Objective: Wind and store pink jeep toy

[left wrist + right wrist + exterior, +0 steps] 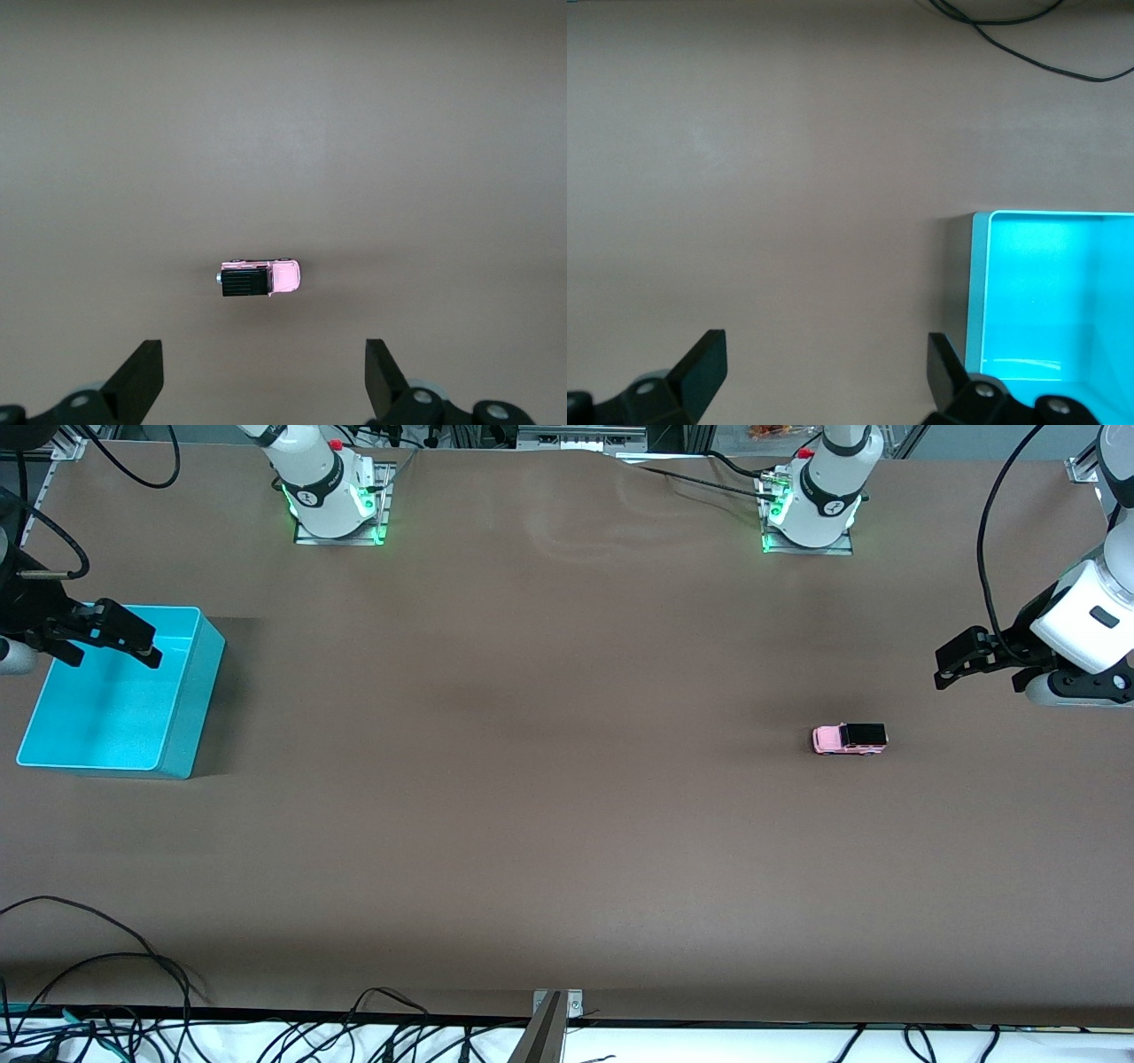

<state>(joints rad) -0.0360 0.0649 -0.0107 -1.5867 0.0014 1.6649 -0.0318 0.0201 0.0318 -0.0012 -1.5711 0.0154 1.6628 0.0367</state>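
The pink jeep toy (849, 739) stands on its wheels on the brown table toward the left arm's end, light pink with a black rear roof. It also shows in the left wrist view (260, 278). My left gripper (961, 660) hangs open and empty in the air at the left arm's end of the table, apart from the jeep. The turquoise bin (188, 717) sits at the right arm's end and shows in the right wrist view (980, 292); it looks empty. My right gripper (120, 636) is open and empty over the bin's rim.
Black cables (106, 965) lie along the table's edge nearest the front camera. A metal bracket (556, 1005) sits at the middle of that edge. The two arm bases (332, 500) stand along the edge farthest from the camera.
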